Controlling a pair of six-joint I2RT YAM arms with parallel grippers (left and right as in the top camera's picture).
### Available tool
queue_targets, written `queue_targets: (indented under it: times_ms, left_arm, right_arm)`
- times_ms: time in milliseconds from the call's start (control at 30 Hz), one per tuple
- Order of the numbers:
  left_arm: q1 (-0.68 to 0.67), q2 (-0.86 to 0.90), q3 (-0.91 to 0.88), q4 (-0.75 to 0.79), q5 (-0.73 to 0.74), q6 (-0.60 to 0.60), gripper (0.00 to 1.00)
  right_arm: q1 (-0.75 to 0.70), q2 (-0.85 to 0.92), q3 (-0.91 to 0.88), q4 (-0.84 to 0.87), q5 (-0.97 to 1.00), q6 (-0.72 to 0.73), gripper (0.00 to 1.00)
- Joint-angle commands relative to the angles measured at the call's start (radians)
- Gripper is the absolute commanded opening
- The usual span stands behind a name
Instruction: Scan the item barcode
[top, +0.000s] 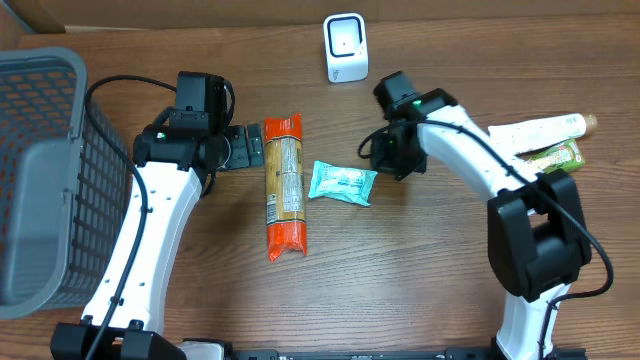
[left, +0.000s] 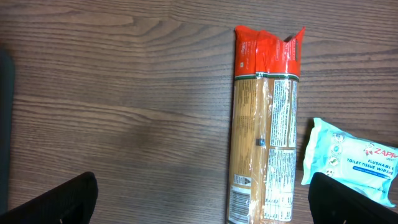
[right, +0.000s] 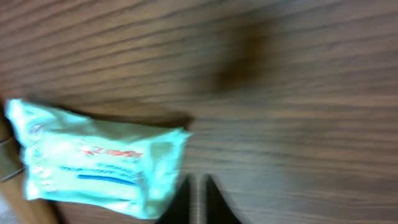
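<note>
Your right claw is all but clenched and empty, though blur softens the view. The wipes pack lies just beside its tips. Your left claw gapes wide, with the orange-ended pasta packet lying ahead between its fingers.

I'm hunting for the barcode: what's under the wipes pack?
Only the wooden table shows around the wipes pack, which lies flat, label up. Its underside, and any barcode there, is covered.
</note>
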Motion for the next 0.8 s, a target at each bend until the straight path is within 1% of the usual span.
queue_targets:
  times_ms: [0, 33, 67, 133, 200, 300, 467, 567, 700, 767]
  left_arm:
    - [-0.002, 0.002, 0.005, 0.002, -0.01, 0.023, 1.0]
    - [-0.002, 0.002, 0.005, 0.002, -0.01, 0.023, 1.0]
    - [-0.002, 0.002, 0.005, 0.002, -0.01, 0.023, 0.99]
    - [-0.002, 0.002, 0.005, 0.002, -0.009, 0.023, 1.0]
    - [-0.002, 0.002, 0.005, 0.002, -0.01, 0.023, 0.99]
    - [-0.002, 0.002, 0.005, 0.002, -0.01, 0.023, 0.99]
    - [-0.002, 0.002, 0.005, 0.002, -0.009, 0.023, 1.0]
    - [-0.002, 0.002, 0.005, 0.002, -0.01, 0.023, 0.99]
    - [-0.002, 0.002, 0.005, 0.002, -0.01, 0.023, 1.0]
    - [-0.002, 0.002, 0.005, 0.002, -0.009, 0.023, 1.0]
  right_arm:
    - [-0.03, 0.008, 0.017, 0.012, -0.084, -0.162, 0.54]
    - [-0.032, 0.014, 0.017, 0.027, -0.167, -0.18, 0.68]
    - [-0.032, 0.018, 0.017, 0.037, -0.196, -0.183, 0.71]
    - [-0.028, 0.034, 0.017, 0.048, -0.204, -0.195, 0.74]
    - [-0.024, 0.047, 0.017, 0.053, -0.232, -0.251, 0.74]
    - [-0.024, 0.055, 0.017, 0.066, -0.286, -0.407, 0.74]
    - [-0.024, 0.06, 0.017, 0.098, -0.197, -0.586, 0.79]
    - [-0.023, 0.065, 0.017, 0.123, -0.193, -0.682, 0.8]
    - [-0.014, 0.073, 0.013, 0.156, -0.192, -0.753, 0.79]
    - [-0.005, 0.082, 0.012, 0.167, -0.18, -0.755, 0.77]
